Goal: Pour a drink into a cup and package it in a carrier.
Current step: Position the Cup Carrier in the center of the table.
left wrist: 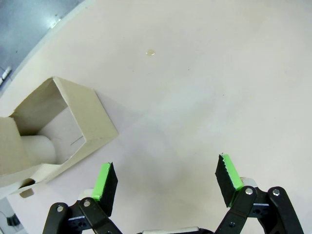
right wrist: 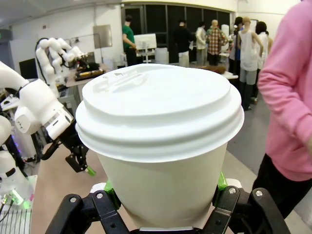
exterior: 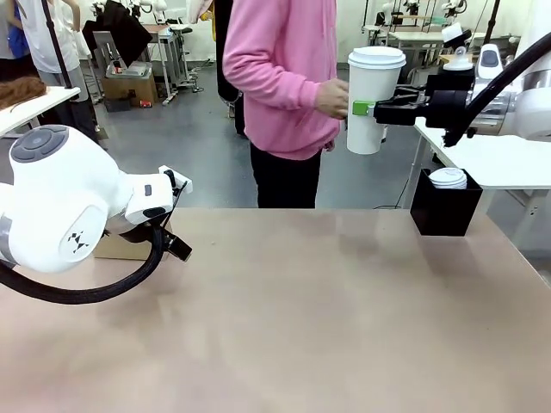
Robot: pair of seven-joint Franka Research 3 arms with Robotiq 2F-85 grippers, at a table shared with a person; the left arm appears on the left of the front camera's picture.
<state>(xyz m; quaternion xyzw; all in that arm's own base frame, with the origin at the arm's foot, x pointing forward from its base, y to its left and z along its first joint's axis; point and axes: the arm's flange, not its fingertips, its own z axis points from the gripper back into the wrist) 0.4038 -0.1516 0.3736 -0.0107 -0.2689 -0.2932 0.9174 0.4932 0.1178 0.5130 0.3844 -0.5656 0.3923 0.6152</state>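
Note:
My right gripper (exterior: 372,110) is shut on the tall white cup (exterior: 374,99), holding it upright high above the table's far edge. The cup (right wrist: 161,146), with its white lid on, stands between the green pads (right wrist: 220,181) in the right wrist view. A person's hand (exterior: 331,98) in a pink sleeve is at the cup's left side. The lid hides any drink. My left gripper (left wrist: 165,170) hangs open over bare table, with nothing between its fingers. The brown cardboard carrier (left wrist: 73,126) lies just to its left, and a pale rounded thing (left wrist: 41,148) shows inside it. The carrier (exterior: 120,248) is mostly hidden behind my left arm.
A black box (exterior: 445,211) with a stack of white lids (exterior: 448,178) stands at the table's far right. The person in pink (exterior: 280,77) stands at the far edge. A small drop (left wrist: 151,52) marks the beige tabletop (exterior: 327,318).

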